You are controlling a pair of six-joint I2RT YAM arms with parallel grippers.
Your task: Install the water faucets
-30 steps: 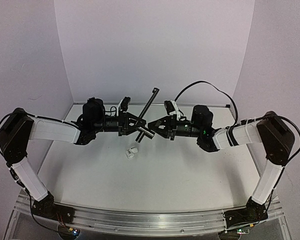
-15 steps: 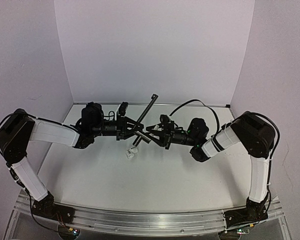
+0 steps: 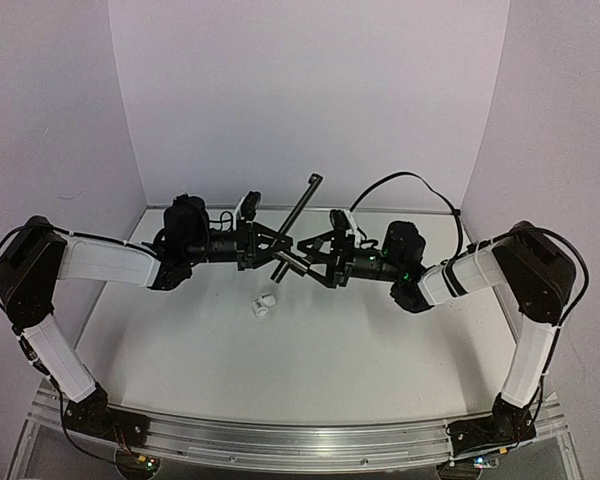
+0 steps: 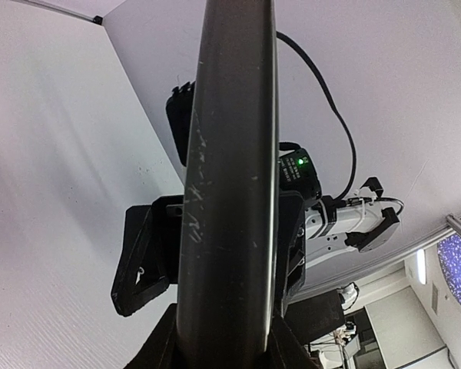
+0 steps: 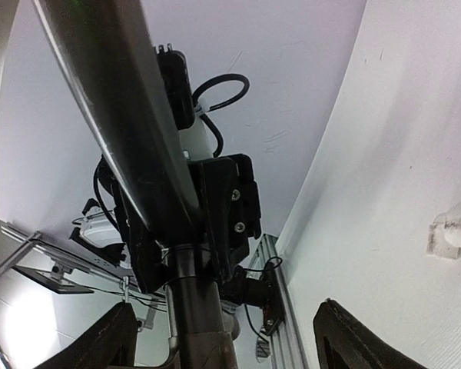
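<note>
The black faucet (image 3: pixel 298 222) is a slim rod held slanting above the table, its crossbar end (image 3: pixel 289 265) lowest. My left gripper (image 3: pixel 276 246) is shut on the rod; in the left wrist view the rod (image 4: pixel 229 154) fills the middle and the jaws clamp it at the bottom edge (image 4: pixel 223 342). My right gripper (image 3: pixel 305 259) faces it, open. Its fingers (image 5: pixel 96 342) stand wide apart on either side of the faucet's lower end (image 5: pixel 192 307) without touching it. The small white fitting (image 3: pixel 265 303) lies on the table under the grippers, and also shows in the right wrist view (image 5: pixel 455 231).
White walls close off the table at the back and both sides (image 3: pixel 310 100). An aluminium rail (image 3: pixel 280 440) runs along the near edge by the arm bases. A black cable (image 3: pixel 410 180) loops above the right wrist.
My right gripper has opened and let go of the faucet's lower end; its arm dipped, then came back up. The left gripper keeps hold of the rod.
</note>
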